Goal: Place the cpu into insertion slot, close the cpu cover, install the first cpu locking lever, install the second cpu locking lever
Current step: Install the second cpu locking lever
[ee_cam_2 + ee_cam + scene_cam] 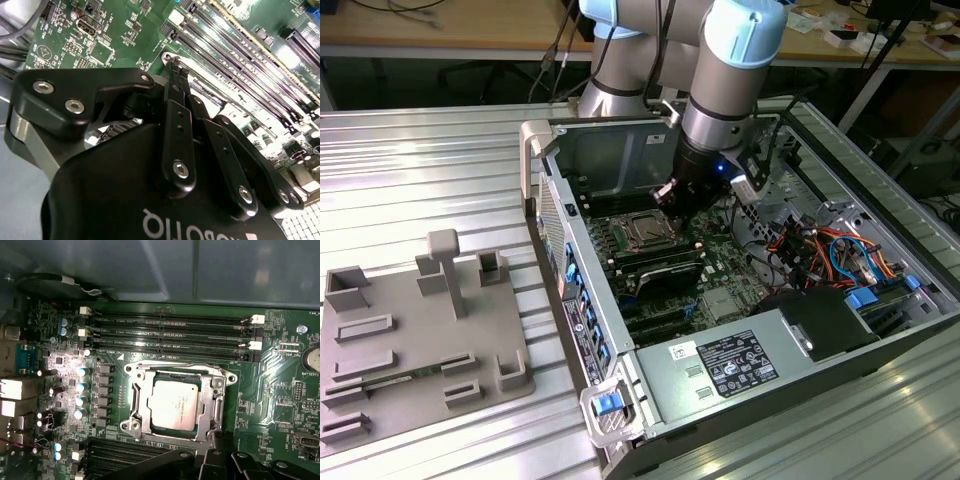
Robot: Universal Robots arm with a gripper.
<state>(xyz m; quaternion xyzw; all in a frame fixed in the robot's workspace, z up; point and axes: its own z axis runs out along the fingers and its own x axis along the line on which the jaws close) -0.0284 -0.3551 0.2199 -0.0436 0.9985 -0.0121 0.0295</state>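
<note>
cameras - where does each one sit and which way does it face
Exterior view: off the arm, looking down at the open computer case on the ribbed table; the arm and gripper hang over the cpu.
First wrist view: on the arm, facing the green board, with the cpu under its cover.
Second wrist view: on the arm, looking along the shut gripper to the memory slots.
Both wrist views share board and slots.
</note>
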